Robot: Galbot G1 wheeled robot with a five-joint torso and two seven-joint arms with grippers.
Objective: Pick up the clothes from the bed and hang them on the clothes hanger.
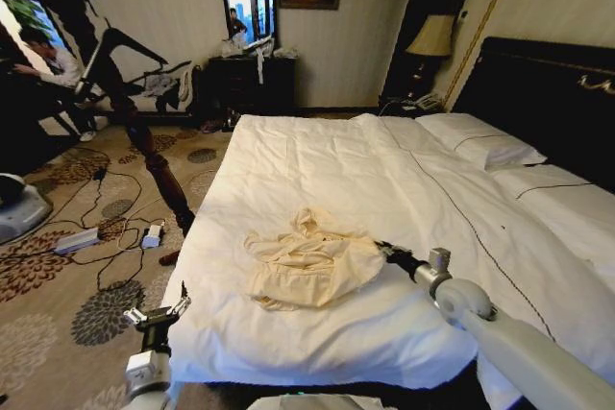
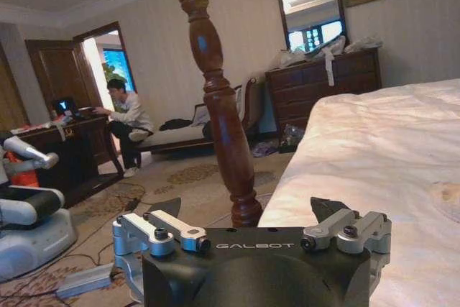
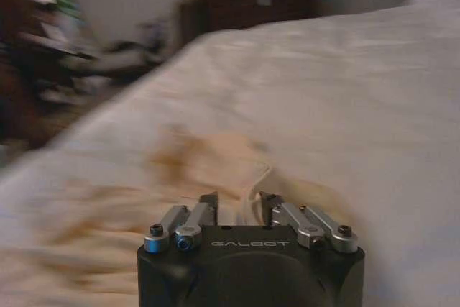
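Cream crumpled clothes lay bunched on the bed near its foot edge, right gripper opening at a garment fold, left gripper released beside the bed's corner.

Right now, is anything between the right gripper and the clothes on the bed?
Nothing visible. The right gripper is already at the edge of the clothes, its fingers opening at a fold of the cloth, on the bed.

Bed wide and bare beyond the clothes; open duvet all round them; wooden bedpost stood upright just off the bed's left edge, near the left gripper; cables and adapters littered the carpet there.
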